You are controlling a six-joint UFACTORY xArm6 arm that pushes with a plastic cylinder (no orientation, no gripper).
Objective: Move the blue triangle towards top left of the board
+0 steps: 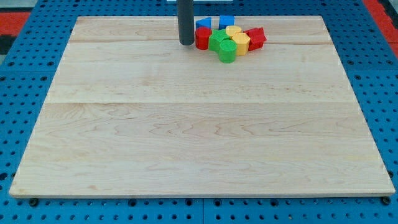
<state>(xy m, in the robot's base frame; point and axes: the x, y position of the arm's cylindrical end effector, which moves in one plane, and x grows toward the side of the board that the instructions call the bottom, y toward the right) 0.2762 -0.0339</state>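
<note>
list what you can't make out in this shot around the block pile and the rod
- Blue triangle, camera view: its lower part is hidden behind the red block; whether my tip touches either one cannot be told.
- Second blue block: the yellow block covers its base, shape unclear.
- Green blocks: the round one in front hides part of the one behind.
- Rod's upper part: cut off by the view's top edge.

A wooden board [199,143] is laid on a blue pegboard [25,74]. Red [257,37], yellow [240,42], green [226,52] and blue [226,22] blocks are clustered near the view's top.
</note>
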